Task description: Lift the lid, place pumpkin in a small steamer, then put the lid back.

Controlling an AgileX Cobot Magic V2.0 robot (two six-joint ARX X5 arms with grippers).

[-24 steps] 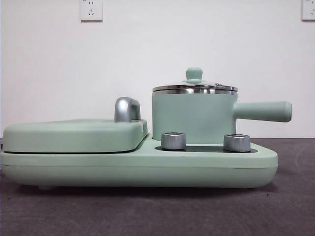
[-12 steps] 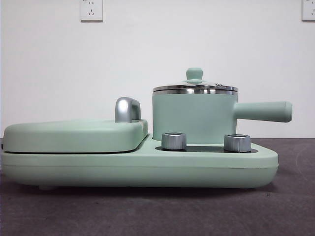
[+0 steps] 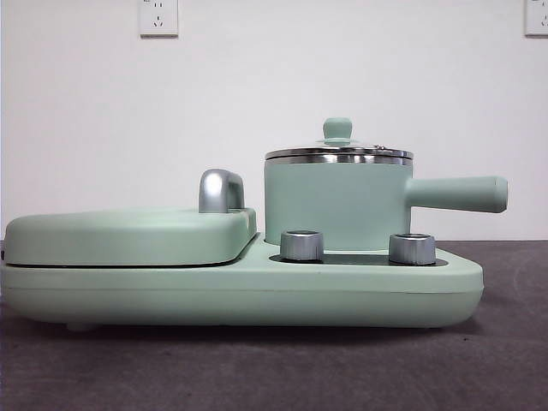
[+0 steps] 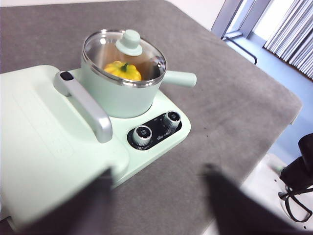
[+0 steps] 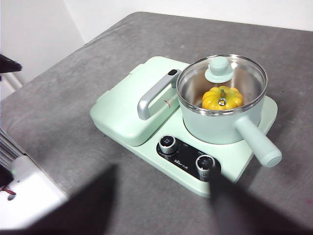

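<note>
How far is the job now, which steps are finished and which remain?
All steps look done: the pumpkin sits inside the small steamer and the lid is back on its rim. Nothing is in hand; both grippers are open and pulled back, away from the pot. Nothing appears left.

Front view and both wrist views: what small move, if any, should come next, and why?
Probably none beyond keeping both arms back. The pumpkin already sits inside the small steamer, and the lid rests level on its rim. The left gripper and right gripper are open, empty and high above the table, so the task looks finished.
</note>
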